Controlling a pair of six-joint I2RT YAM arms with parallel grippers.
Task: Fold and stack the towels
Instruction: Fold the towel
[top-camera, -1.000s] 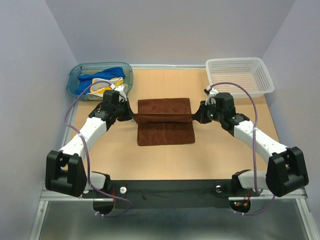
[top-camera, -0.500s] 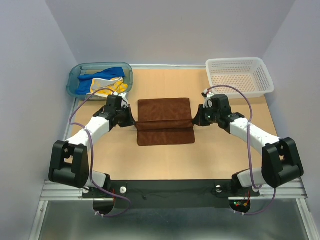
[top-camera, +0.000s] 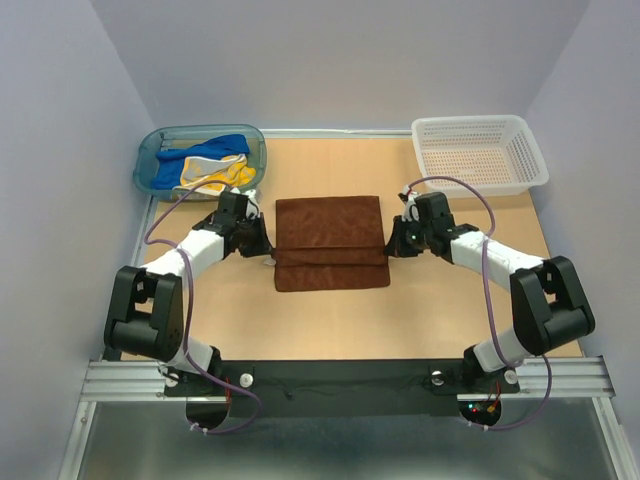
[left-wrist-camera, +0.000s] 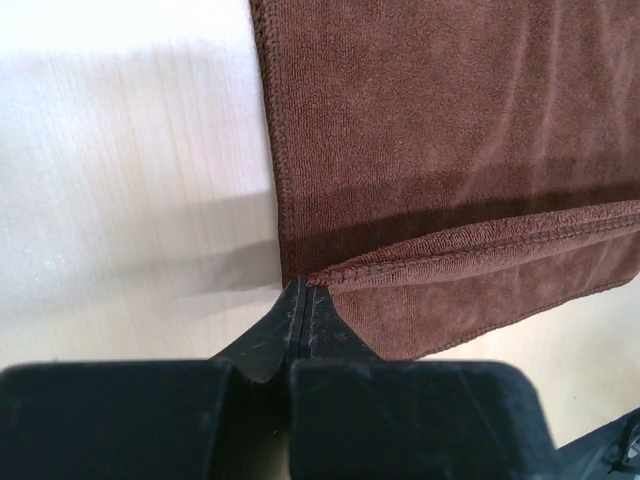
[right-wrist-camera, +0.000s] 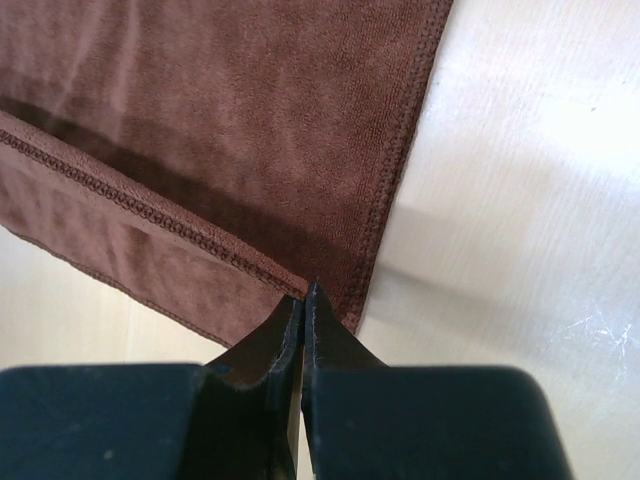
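The rust-brown towel (top-camera: 330, 225) lies flat in the middle of the table, its near part doubled over onto itself. My left gripper (top-camera: 268, 250) is shut on the left corner of the folded-over hem (left-wrist-camera: 330, 270). My right gripper (top-camera: 390, 245) is shut on the hem's right corner (right-wrist-camera: 285, 280). The hem (top-camera: 330, 250) runs straight between the two grippers, a little above the layer below and casting a shadow on it. A blue towel (top-camera: 215, 150) and a yellow towel (top-camera: 218, 178) lie crumpled in the teal tub (top-camera: 150, 170) at the back left.
A white basket (top-camera: 480, 150) stands at the back right corner. Bare wooden table (top-camera: 330, 320) lies between the towel and the arm bases, and the table's metal rail (top-camera: 350, 375) runs along the near edge.
Both grippers have shifted slightly toward the near side with the held hem, which now lies lower and flatter. Both arms' elbows have swung up and inward. The grip is unchanged.
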